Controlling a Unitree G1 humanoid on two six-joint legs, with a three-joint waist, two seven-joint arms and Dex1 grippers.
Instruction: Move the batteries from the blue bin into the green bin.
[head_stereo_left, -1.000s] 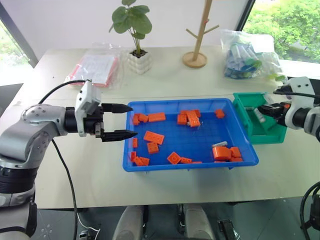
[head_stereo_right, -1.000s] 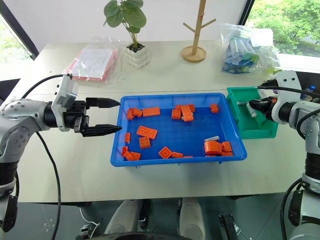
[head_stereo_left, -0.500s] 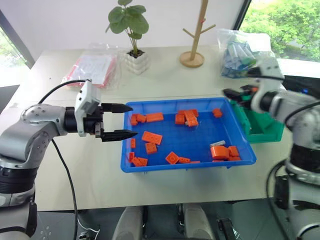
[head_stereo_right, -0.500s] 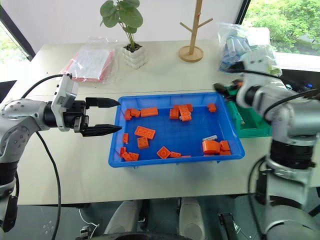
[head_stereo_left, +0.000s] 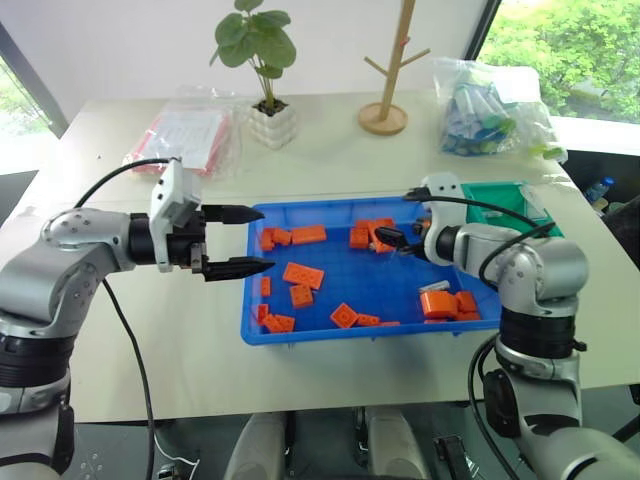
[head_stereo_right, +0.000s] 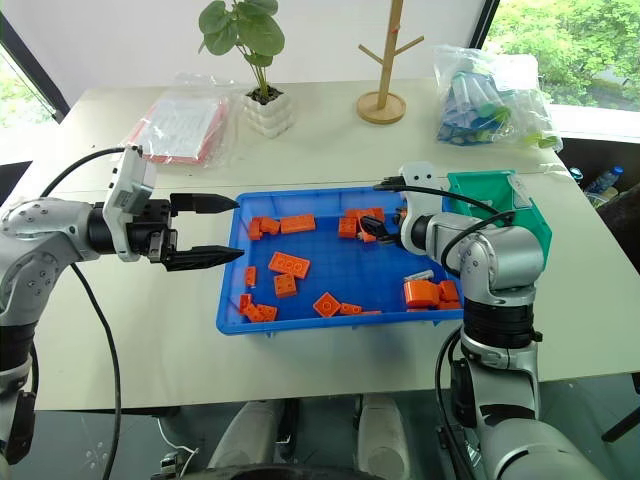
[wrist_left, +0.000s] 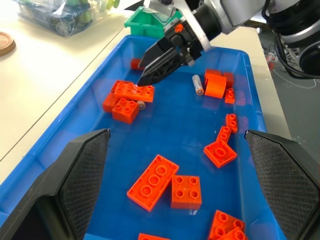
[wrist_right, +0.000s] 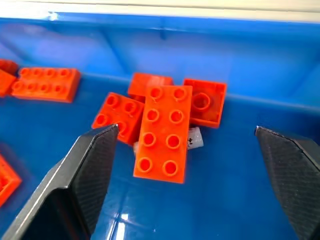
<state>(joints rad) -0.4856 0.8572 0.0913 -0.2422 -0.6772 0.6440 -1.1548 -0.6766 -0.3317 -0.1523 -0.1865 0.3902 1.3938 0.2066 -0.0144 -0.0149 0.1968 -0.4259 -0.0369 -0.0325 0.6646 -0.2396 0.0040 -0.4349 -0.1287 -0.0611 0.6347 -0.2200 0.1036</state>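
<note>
- Over the blue bin (head_stereo_left: 452, 262), in the head views, the right gripper (head_stereo_left: 388, 238) hangs with its jaws spread wide and empty, pointing at a cluster of orange bricks (head_stereo_left: 375, 235) near the bin's far wall. A second earlier it was out at the green bin (head_stereo_left: 512, 197); it has since swung across into the blue one.
- Beside the bin's other short rim, the left gripper (head_stereo_left: 238, 241) hovers with jaws apart, nothing between them, unmoved from the earlier frames.
- One battery (head_stereo_left: 437, 287) lies against an orange cylinder piece, behind the right gripper's tips, toward the robot.
- Between the left jaws, the left wrist view looks down the bin: a battery (wrist_left: 198, 84) lies beyond the right gripper's tips, and a small pale end (wrist_left: 141, 105) pokes from the brick cluster just under them.
- Midway between the right jaws, the right wrist view shows a battery end (wrist_right: 194, 138) tucked under a long orange brick (wrist_right: 163, 132).
- By my reading, at least two batteries remain; the green bin's contents cannot be made out now.
</note>
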